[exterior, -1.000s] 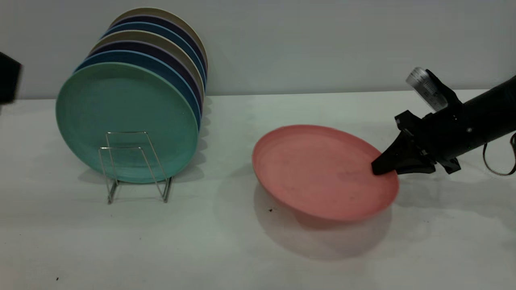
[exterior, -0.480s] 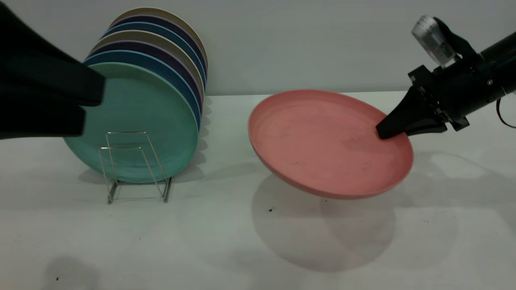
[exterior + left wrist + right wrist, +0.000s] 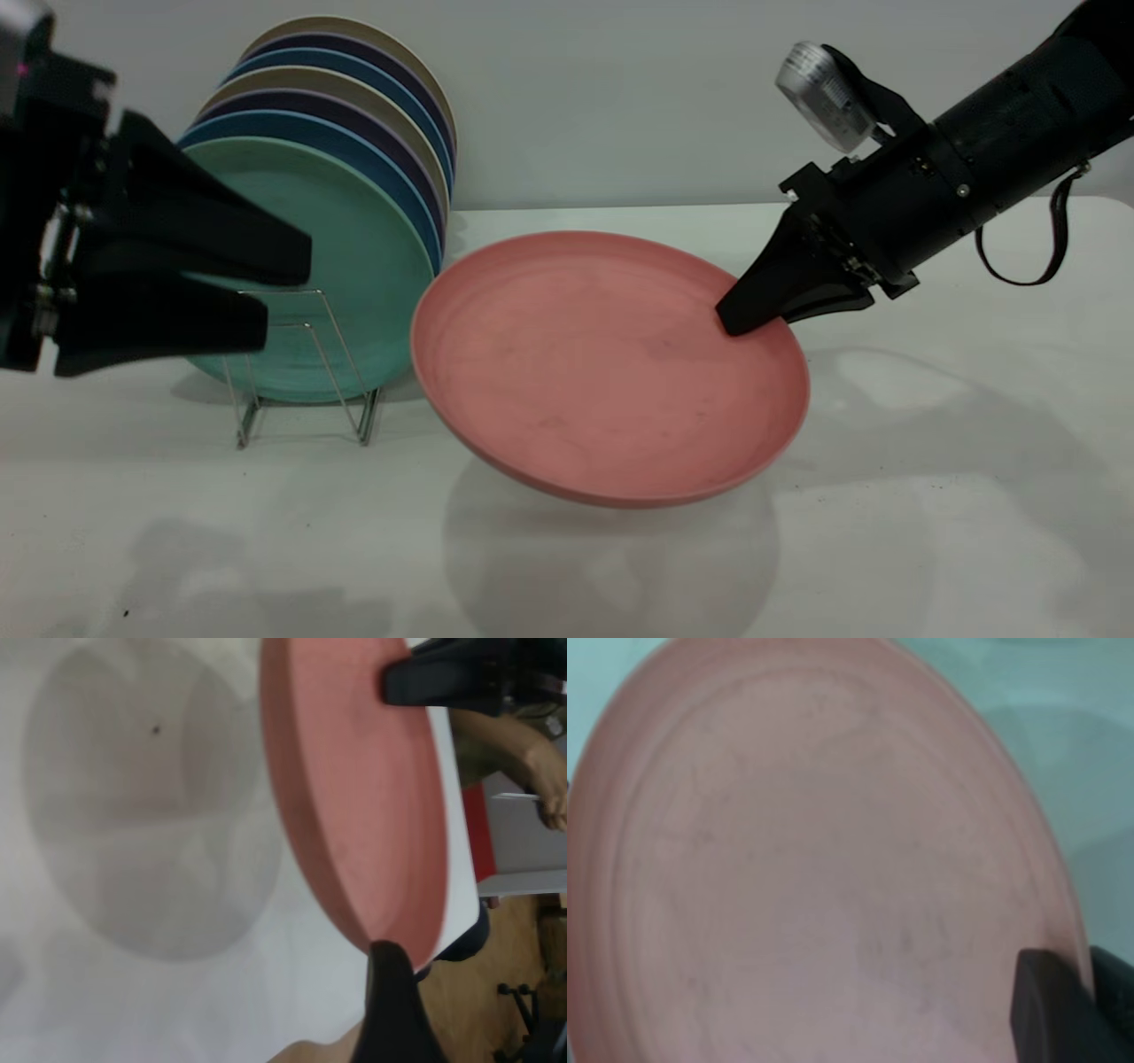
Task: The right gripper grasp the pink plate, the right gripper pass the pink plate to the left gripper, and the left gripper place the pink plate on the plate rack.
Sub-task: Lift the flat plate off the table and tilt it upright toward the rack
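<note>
Hanging tilted above the white table (image 3: 567, 567), the pink plate (image 3: 602, 372) casts a round shadow beneath it and touches nothing but the right gripper (image 3: 740, 319), whose jaws are clamped on the plate's rim at its right side, one finger lying across the inner face. The plate's near rim dips low; its far edge rises toward the wall. At the left edge of the exterior view the left gripper (image 3: 266, 292) hovers with its jaws spread apart and holding nothing, its two fingers pointing toward the plate's left rim with a gap between. That gripper stands in front of the teal-green plate (image 3: 372, 292), hiding part of it. Behind, the plate rack (image 3: 301, 372) carries a row of upright plates, the teal-green one foremost, then blue, dark purple and beige ones receding toward the wall.
</note>
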`<action>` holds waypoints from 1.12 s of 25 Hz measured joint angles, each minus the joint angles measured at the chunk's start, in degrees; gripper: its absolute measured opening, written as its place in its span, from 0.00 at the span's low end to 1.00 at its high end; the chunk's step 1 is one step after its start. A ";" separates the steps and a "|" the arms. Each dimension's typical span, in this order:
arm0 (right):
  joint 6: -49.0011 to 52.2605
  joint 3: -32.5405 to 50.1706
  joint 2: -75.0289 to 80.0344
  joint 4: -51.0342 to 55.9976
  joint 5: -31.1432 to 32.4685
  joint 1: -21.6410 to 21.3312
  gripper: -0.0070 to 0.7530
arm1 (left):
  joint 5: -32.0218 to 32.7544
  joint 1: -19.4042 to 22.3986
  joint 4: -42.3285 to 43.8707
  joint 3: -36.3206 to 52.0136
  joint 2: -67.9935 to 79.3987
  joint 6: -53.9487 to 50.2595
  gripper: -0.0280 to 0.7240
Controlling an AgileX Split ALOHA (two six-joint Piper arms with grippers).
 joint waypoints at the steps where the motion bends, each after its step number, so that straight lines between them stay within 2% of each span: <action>1: 0.13 0.00 0.00 0.00 0.00 0.23 0.03 | -0.22 0.00 -0.14 0.00 0.64 0.15 0.72; 7: 0.94 0.00 0.00 1.33 0.90 2.18 0.03 | -1.93 0.00 -1.74 -0.01 2.26 1.83 0.72; 17: 0.88 0.00 0.00 4.62 2.35 8.08 0.03 | -3.30 0.00 -2.17 -0.01 2.26 2.14 0.71; 28: -0.21 0.00 0.00 9.67 6.20 10.89 0.03 | -4.94 0.00 -2.09 -0.01 2.26 2.26 0.68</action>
